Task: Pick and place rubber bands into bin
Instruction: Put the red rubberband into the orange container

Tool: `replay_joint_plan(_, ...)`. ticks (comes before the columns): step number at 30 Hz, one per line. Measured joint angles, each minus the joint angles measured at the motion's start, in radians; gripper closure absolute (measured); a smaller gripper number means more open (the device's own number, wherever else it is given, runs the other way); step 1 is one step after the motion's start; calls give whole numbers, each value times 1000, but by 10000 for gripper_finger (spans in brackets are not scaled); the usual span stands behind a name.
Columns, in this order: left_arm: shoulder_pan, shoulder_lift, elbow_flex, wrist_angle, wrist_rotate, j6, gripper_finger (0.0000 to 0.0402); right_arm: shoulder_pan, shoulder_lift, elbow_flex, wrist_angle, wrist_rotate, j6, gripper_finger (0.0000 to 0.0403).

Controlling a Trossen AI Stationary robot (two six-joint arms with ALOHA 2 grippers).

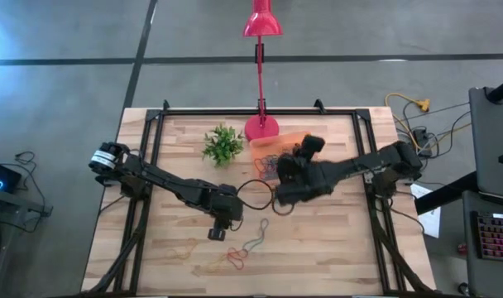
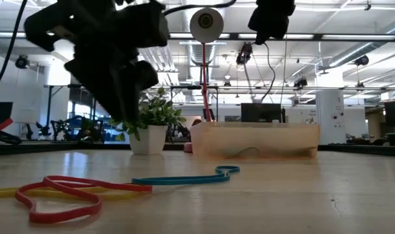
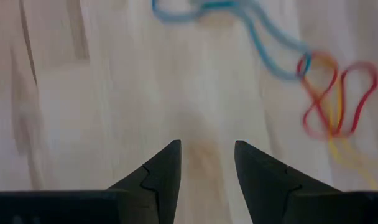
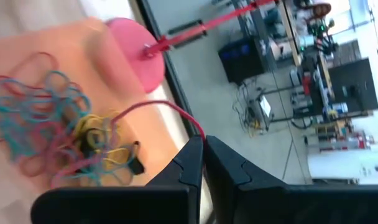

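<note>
The bin (image 1: 281, 139) is a shallow orange tray at the far middle, beside the pink lamp base; a tangle of rubber bands (image 4: 58, 127) lies in it. My right gripper (image 4: 201, 144) hovers over the bin, shut on a red rubber band (image 4: 153, 109). Loose bands lie flat on the wood near the front: a blue one (image 2: 184, 177), a red one (image 2: 61, 195) and a yellow one (image 3: 344, 155). My left gripper (image 3: 207, 152) stands open above bare wood just short of them, holding nothing. My right gripper pinches one end of the red band's loop (image 4: 196, 132) between its two fingertips. The fingers slant downward over the bin. The band curves away from the tips toward the pile in the bin; whether its other end rests on the pile, I cannot tell.
A small green plant in a white pot (image 1: 222, 145) stands left of the bin. The pink lamp base (image 1: 261, 128) and its stem rise at the far edge. Black frame rails run along the table's left, right and far sides. Bare wood lies to the near right.
</note>
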Motion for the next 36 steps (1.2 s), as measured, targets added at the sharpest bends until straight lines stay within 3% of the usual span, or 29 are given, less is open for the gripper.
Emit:
replay_joint_plan(6,0,-2,1,-133,5,-1,268,-105,-42,-6,25,-1,-65,395)
replay_joint_plan(10,0,-5,1,-186,6,4,268,-171,-68,-21,130,-35,-173,394)
replay_joint_plan(19,1,-12,1,-196,6,24,268,-358,-80,-108,430,-237,-463,395)
replay_joint_plan(30,1,-12,1,-198,6,22,268,-535,-80,-311,645,-419,-552,394)
replay_joint_plan(36,1,-12,1,-197,6,-3,268,-576,-81,-340,662,-565,-580,388)
